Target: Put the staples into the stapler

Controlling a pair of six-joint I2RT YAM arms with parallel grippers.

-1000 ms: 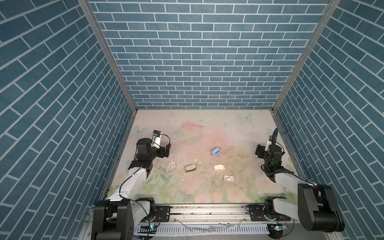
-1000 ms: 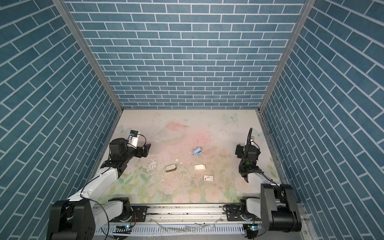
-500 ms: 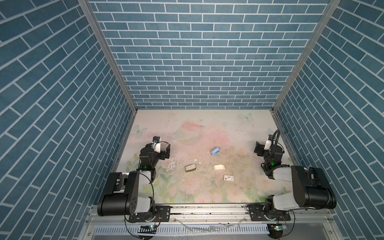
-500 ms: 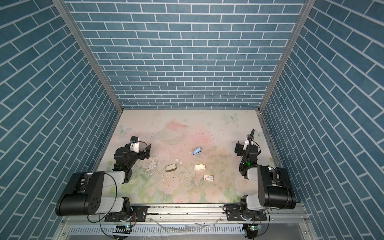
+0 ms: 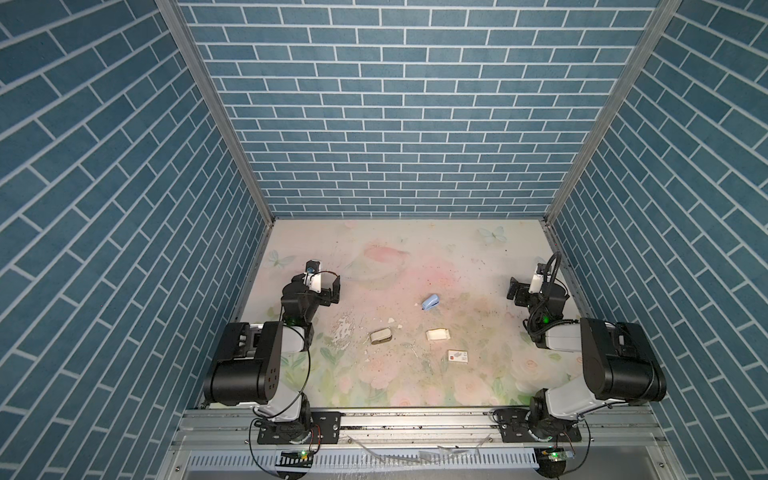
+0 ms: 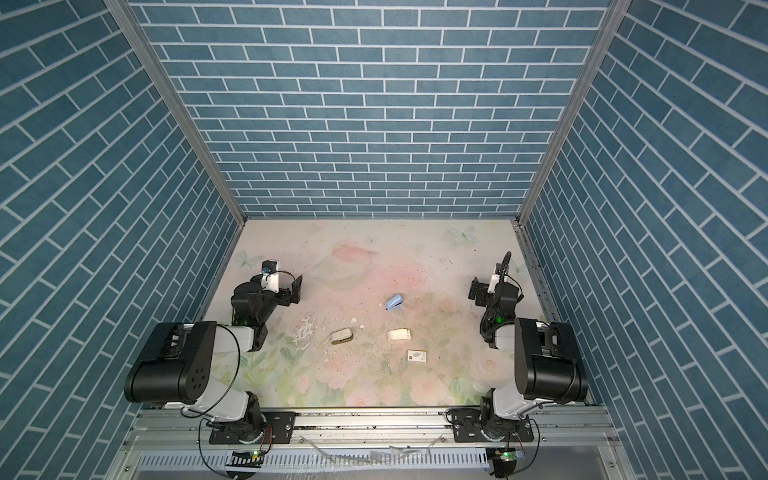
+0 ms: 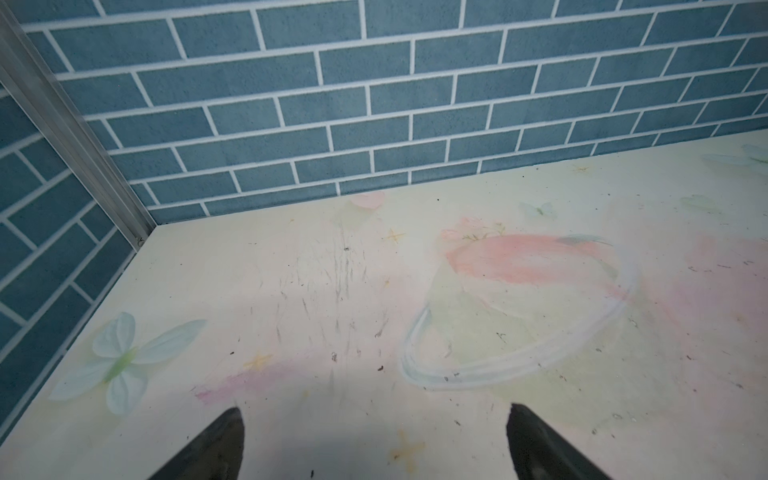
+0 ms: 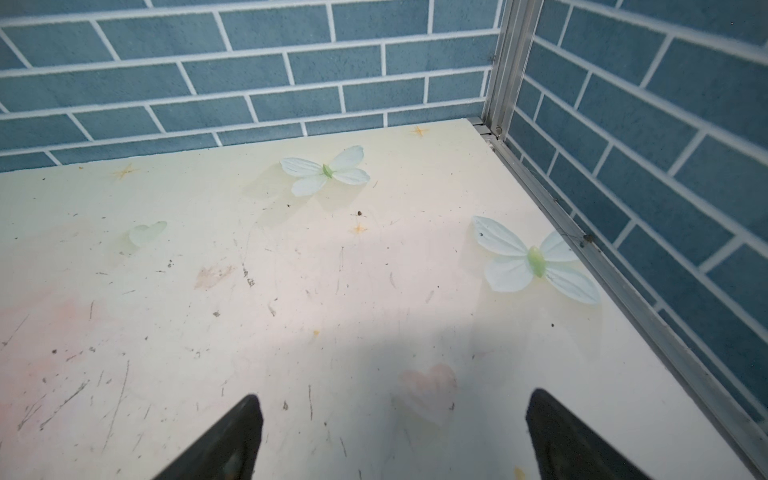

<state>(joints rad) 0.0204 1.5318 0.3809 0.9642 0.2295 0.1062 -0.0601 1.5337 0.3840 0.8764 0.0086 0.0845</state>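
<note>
My left fingers point(image 7: 210, 446) are spread wide, with only bare desk point(image 7: 332, 299) between the two tips in the left wrist view. My right fingers point(image 8: 232, 440) are spread just as wide over a scuffed patch of desk, close to the metal rail point(image 8: 623, 286) at the foot of the side wall. Neither pair is gripping anything. In both top views each arm is drawn back to its own side, and the task's things lie in the middle of the desk, well apart from both. The stapler point(image 5: 430, 302) is small and light blue, lies at an angle, and is the farthest of the group from my base. Nearer to me and on the left is a small cream tray point(image 5: 381, 333). It has a dark grey strip along its near edge, which looks like the staples point(image 5: 380, 341), though they are too small to make out as separate strips. To the right of the tray, and apart from it, lies a cream box point(image 5: 437, 334). A white box point(image 5: 457, 357) with a red mark lies just beyond that, toward my base. Nothing in the group touches anything else.
</note>
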